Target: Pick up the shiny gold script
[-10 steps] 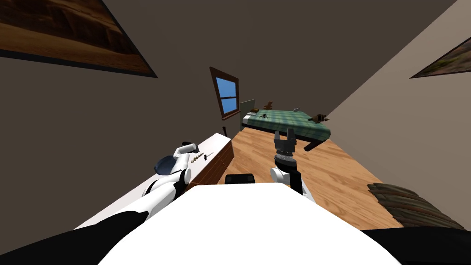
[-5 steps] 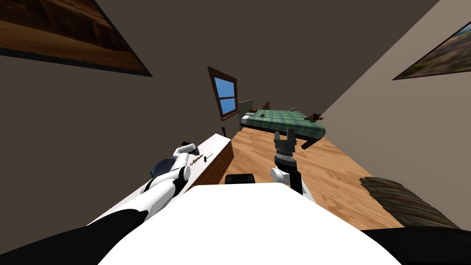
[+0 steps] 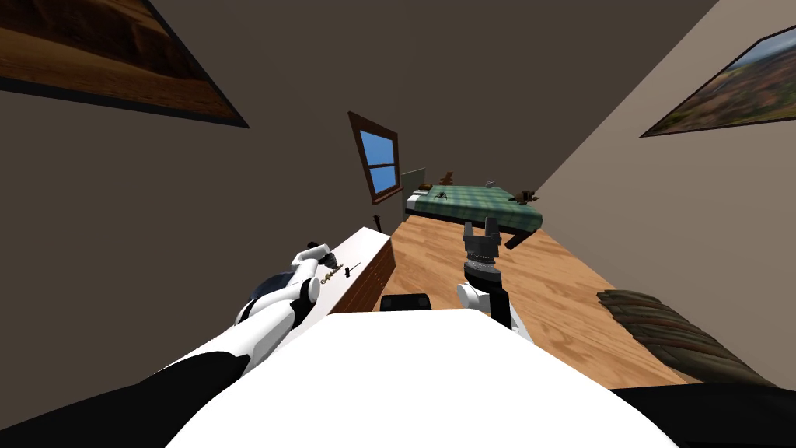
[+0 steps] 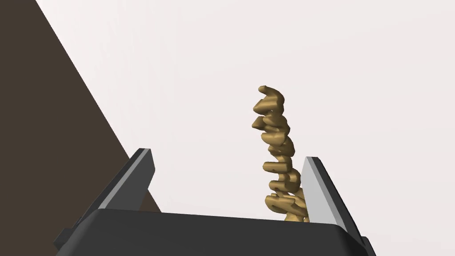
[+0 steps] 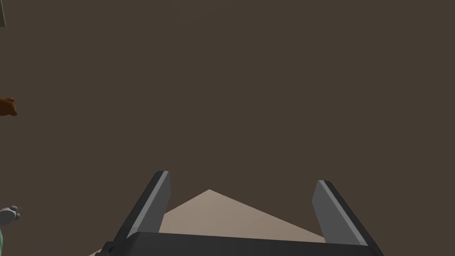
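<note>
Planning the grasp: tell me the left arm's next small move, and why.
Probably nudge the left jaws sideways until the gold script sits centred. They stand open over the white top, with the script between them but close to one of them, so closing now might catch it unevenly.

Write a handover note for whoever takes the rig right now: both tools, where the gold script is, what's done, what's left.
Left tool: open, low over the white cabinet top, fingers astride the near end of the gold script, which lies off-centre, close to one finger.
Right tool: open, empty, held up over the wooden floor.
Done: approach to the script.
Left: centre on the script, shut, lift.
</note>
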